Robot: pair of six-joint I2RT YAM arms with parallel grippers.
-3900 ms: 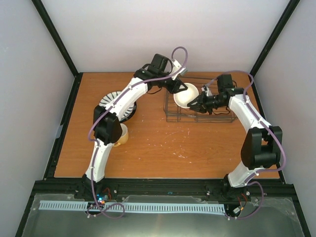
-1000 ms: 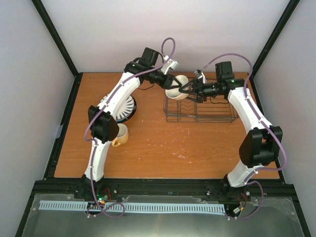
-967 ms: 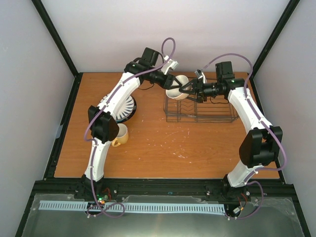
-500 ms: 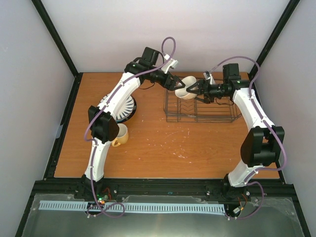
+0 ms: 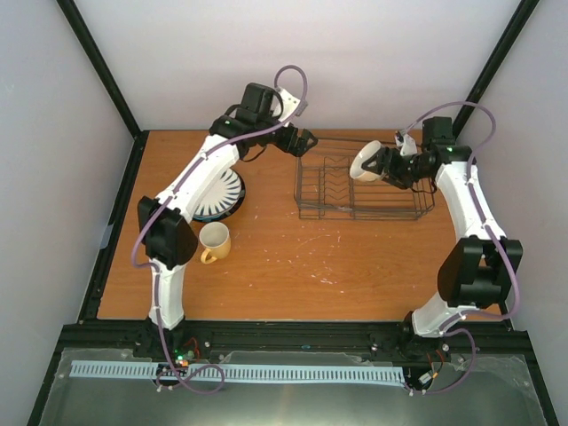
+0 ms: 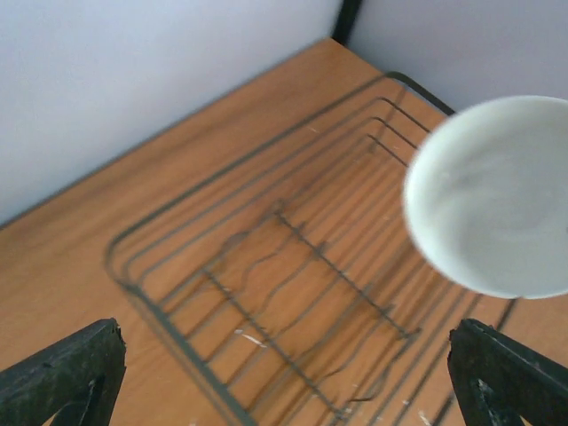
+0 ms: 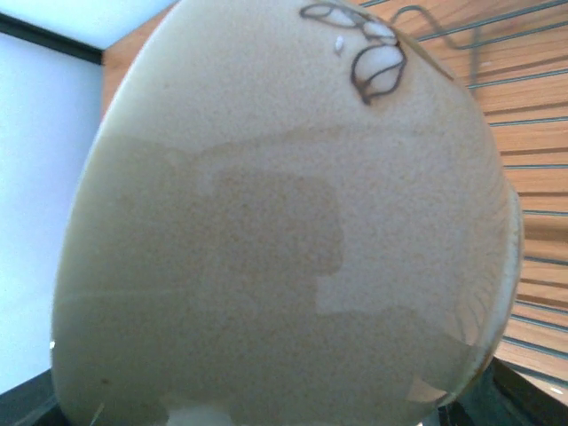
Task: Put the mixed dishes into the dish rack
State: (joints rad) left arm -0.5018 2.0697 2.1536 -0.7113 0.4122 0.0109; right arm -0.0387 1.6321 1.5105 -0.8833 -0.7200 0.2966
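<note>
Right tool (image 5: 387, 166) holds bowl (image 5: 365, 163) above rack (image 5: 355, 216).

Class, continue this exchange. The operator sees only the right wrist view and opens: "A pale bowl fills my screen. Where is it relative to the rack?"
Observer: The right gripper holds the bowl above the rack, tipped on its side, mouth toward the left arm.
Operator: Anything in the rack?
Observer: No dishes; its wires are bare.
Operator: And the left gripper?
Observer: The left gripper is open, empty, by the rack's far left corner.
</note>
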